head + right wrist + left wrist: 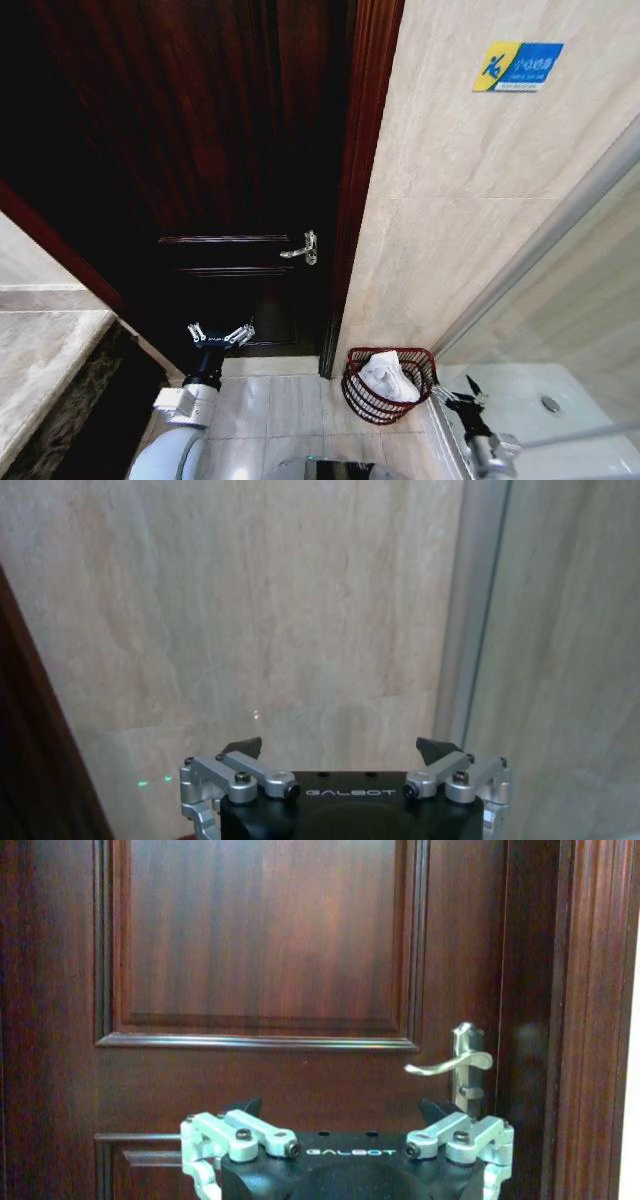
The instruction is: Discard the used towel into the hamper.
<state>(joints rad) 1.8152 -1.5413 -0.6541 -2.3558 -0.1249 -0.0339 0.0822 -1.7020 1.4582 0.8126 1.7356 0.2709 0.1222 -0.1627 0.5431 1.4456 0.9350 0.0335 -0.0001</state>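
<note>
Both arms sit right up close at the bottom of the head view, so starting there. Over on the left, a stone counter (pixel 45 370) runs along the edge with nothing on it that matters. Next to it the left gripper (pixel 221 335) hangs in front of the dark wooden door (pixel 200 150), jaws spread wide and carrying nothing; the left wrist view has it facing the door panel with the silver door handle (pixel 452 1063) off to one side. Moving right, the hamper (pixel 388 385) stands on the tile floor (pixel 280 410) in the corner where the door frame meets the beige wall, and the towel (pixel 390 378) already lies bunched inside it, white against the red-brown strands. Just right of the basket is the right gripper (pixel 458 394), near the rim but not touching, jaws also spread and empty, facing the wall beside a glass shower panel (pixel 560 330).

Looks to me like the drop is done. Doing this part well probably means lifting the right arm away cleanly without snagging the wicker or knocking the basket over.
</note>
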